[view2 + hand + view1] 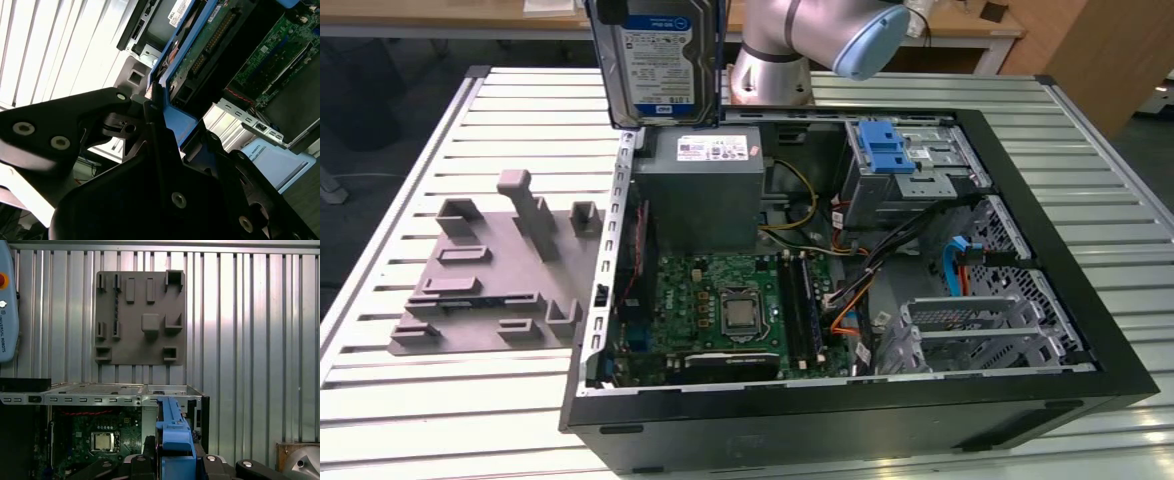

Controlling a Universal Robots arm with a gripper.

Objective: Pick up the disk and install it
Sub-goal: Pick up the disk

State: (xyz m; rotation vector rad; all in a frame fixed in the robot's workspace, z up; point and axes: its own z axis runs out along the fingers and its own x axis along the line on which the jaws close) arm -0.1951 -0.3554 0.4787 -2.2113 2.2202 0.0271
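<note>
Currently the disk [656, 60] hangs upright above the computer case [854, 420], over the corner of the case that holds the grey box [698, 190], with its white-and-blue label turned toward the exterior view. It sits between the fingers of the gripper [175, 462]: in both wrist views the black fingers [125, 117] close from either side on the blue frame around the disk's edges, so the gripper is clamped on the disk, and the disk reaches out past the fingertips toward the open case. In the second wrist view the disk's underside shows beyond the fingers. Inside the case, beside the grey box, lie the green circuit board [720, 310] and, at the opposite side of the case, the metal cage [907, 165] with a blue latch. The arm [821, 35] rises behind the case. Outside the case, just beside its wall, a grey plate [487, 270] with raised blocks lies flat on the slatted table [454, 400].
</note>
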